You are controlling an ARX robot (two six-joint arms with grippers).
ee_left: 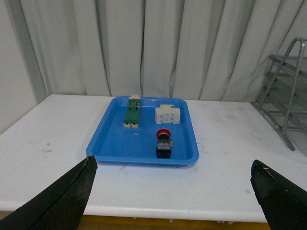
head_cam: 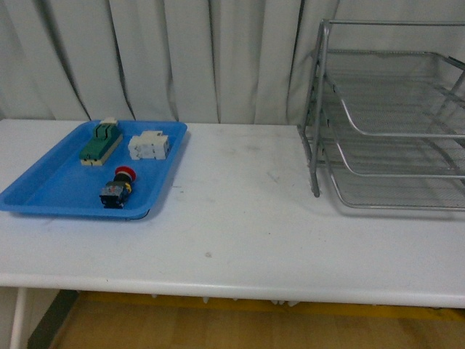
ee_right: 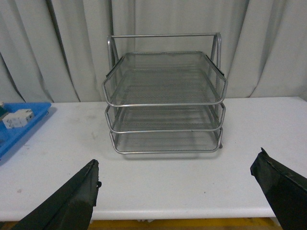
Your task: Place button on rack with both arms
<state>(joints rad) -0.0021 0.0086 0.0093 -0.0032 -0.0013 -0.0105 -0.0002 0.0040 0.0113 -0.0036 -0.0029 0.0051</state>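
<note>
So, the silver three-tier rack (head_cam: 392, 87) sits at the right edge of the front view, with the blue tray (head_cam: 51, 185) at mid-left. The left gripper (ee_left: 172, 165) and right gripper (ee_right: 177, 160) are both spread wide, gripping nothing. The button (head_cam: 118, 187) lies in the tray's near part: red cap, black body, blue and yellow bits.

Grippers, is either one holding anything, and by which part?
Nothing is held. The left gripper and right gripper are open; the button lies in the blue tray.
</note>
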